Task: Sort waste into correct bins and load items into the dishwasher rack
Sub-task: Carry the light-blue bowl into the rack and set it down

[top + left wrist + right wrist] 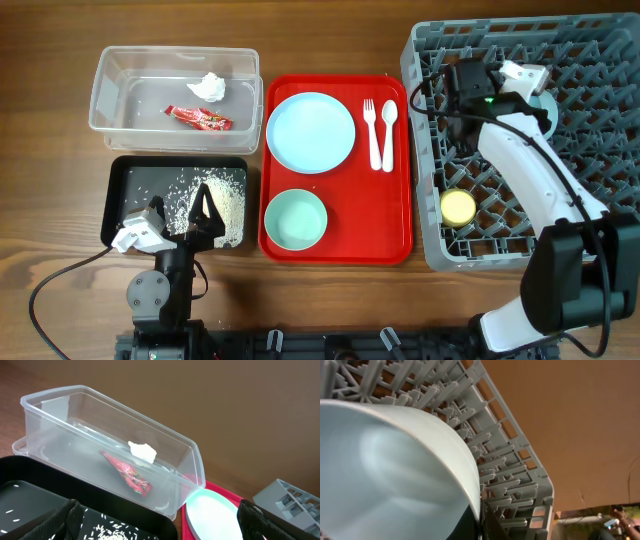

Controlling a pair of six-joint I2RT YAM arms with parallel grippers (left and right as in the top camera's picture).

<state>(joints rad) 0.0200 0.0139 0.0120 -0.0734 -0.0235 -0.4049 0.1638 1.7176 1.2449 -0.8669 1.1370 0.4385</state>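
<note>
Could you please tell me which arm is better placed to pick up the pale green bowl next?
Left. The left gripper hovers open over the black tray, beside the pale green bowl; the right gripper is across in the dishwasher rack, holding the light blue bowl.

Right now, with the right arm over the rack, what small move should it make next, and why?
Probably lower the blue bowl slightly until it settles in the rack, then open. The right gripper seems to pinch its rim, the bowl stands tilted on edge among the pegs, and I can't see it seated.
</note>
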